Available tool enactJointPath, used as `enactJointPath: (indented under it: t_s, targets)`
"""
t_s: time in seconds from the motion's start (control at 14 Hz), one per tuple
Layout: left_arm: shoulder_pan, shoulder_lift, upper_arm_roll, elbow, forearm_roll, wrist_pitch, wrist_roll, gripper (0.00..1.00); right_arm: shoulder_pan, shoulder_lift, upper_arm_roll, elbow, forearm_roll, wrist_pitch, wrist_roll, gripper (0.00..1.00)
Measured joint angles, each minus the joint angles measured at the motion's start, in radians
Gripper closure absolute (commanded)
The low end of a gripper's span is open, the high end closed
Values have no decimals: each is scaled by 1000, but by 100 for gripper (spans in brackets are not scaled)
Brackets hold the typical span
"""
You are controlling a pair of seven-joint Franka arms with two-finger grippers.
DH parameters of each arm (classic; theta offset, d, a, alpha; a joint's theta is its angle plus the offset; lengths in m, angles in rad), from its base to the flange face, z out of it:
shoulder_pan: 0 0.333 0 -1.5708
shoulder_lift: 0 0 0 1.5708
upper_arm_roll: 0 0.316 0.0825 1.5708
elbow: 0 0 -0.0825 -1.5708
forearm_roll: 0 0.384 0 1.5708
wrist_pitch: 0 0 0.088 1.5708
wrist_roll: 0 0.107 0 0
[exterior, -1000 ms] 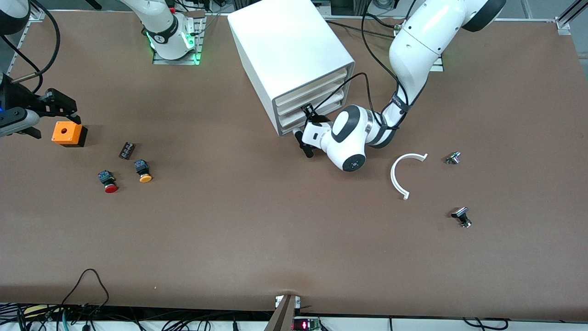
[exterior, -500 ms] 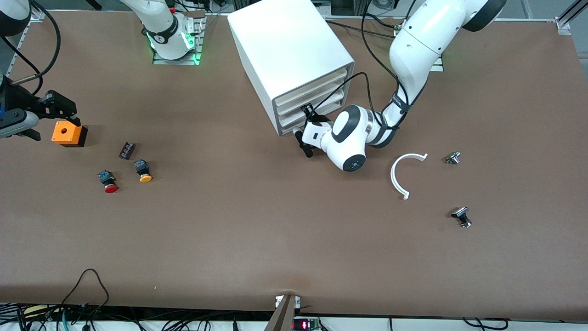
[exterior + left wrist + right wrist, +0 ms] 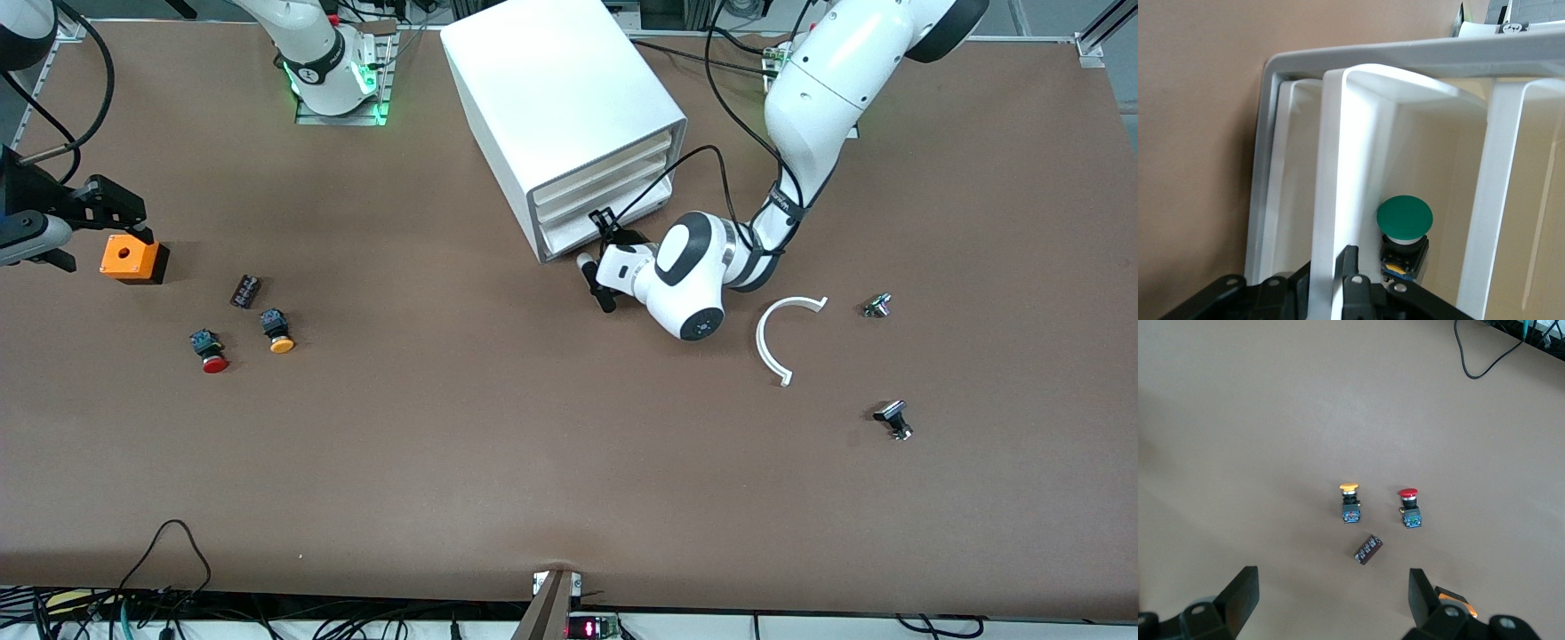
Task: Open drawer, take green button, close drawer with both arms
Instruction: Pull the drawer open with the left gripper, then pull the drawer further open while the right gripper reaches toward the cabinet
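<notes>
The right tool (image 3: 93, 218) hangs over the orange box (image 3: 132, 259), fingers spread apart, waiting. The left tool (image 3: 594, 274) is clamped on the front lip of the second-lowest drawer (image 3: 1338, 180), slightly pulled out, with the green-capped button (image 3: 1404, 230) inside.

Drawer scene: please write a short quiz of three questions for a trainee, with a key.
1. True or false: the green button lies inside the drawer that the left pincer grips.
2. The right pincer, open, hangs close to: A the orange box; B the white arc; C the cabinet.
3. What colour is the cap of the loose button beside the red-capped button?
Key: 1 true; 2 A; 3 yellow-orange.
</notes>
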Motion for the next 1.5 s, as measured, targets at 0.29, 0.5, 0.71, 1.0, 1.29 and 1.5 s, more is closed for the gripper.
enactJointPath:
  t_s: [0.29, 0.5, 0.71, 1.0, 1.29, 1.5]
  targets:
    - [28, 9, 4, 21, 4, -3, 12, 100, -1, 0, -2, 0, 0, 12, 1, 1]
    - [34, 21, 23, 50, 6, -19, 14, 100, -1, 4, -2, 0, 0, 13, 1, 1]
    - [34, 22, 38, 65, 7, -22, 16, 100, -1, 15, -2, 2, 0, 16, 0, 1]
    - [46, 25, 56, 82, 8, -26, 19, 100, -1, 28, -2, 2, 0, 18, 0, 1]
    - [68, 47, 64, 119, 8, -38, 22, 100, 3, 44, 4, 6, 0, 18, 0, 1]
    - [76, 60, 64, 140, 8, -43, 23, 100, 29, 55, 8, 6, 0, 15, 0, 1]
